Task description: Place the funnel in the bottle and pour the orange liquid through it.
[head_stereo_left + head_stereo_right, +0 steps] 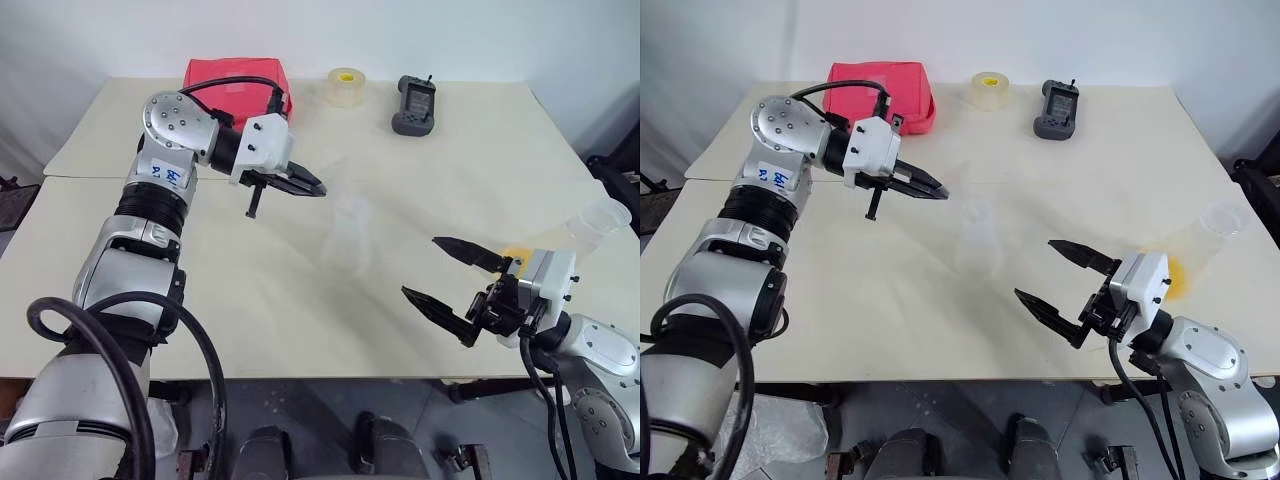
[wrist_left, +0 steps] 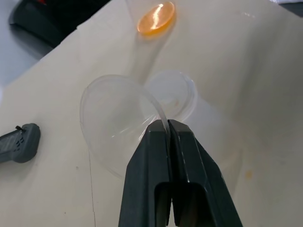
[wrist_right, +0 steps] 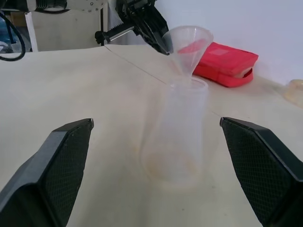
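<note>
Left gripper (image 2: 168, 130) holds a clear funnel (image 3: 189, 45) over a flask on a pale table (image 1: 260, 300).

The left arm reaches in from the side, its jaws pinched tight on the funnel's rim, the stem at the mouth of the bottle (image 3: 177, 137) mid-table. The right gripper (image 1: 1060, 280) hovers low near the table's front edge, jaws spread wide and empty, facing the flask. Orange liquid (image 2: 155, 19) sits in a clear cup (image 1: 598, 222) at the right edge.

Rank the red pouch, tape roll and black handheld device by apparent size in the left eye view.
1. red pouch, largest though partly hidden by the arm.
2. black handheld device.
3. tape roll, close to the device; all lie about equally far away.
</note>
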You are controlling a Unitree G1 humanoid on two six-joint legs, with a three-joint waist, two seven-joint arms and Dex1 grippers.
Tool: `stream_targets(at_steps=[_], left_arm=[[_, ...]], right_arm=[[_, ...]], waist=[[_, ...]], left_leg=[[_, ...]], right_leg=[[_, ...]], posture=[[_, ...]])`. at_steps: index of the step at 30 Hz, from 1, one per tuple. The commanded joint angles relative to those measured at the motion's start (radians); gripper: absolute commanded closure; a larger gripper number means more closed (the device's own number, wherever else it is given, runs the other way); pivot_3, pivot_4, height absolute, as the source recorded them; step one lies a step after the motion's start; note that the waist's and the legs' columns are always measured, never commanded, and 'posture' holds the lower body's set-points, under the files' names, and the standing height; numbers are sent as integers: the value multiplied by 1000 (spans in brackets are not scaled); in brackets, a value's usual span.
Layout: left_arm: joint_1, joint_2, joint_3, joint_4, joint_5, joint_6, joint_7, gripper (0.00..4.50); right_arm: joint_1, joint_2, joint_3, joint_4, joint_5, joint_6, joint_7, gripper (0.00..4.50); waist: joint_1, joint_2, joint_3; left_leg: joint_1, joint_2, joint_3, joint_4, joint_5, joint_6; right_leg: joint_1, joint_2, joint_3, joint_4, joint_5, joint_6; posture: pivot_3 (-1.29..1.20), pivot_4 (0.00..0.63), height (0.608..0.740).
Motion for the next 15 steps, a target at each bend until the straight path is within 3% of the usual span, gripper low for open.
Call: stream_targets(at_steps=[1,11,15], left_arm=[[-46,4,-43,3,-18,-44,-112,4482],[-115,-29,-189,36,-45,-165,-112,4482],[-140,-48,-180,54,-46,-180,-112,3611]], right_arm=[[4,8,-2,-21,3,-20,-9,0],[11,16,3,-28,-11,-18,-25,0],[22,17,-4,-36,-14,-20,-32,0]], waist=[[0,0,0],[1,0,0],[1,0,0]], left_leg=[[0,0,0,0,0,0],[0,0,0,0,0,0],[0,0,0,0,0,0]], right_leg=[[0,0,0,0,0,0],[0,0,0,0,0,0],[0,0,0,0,0,0]], posture=[[0,150,740],[0,150,740],[0,150,740]])
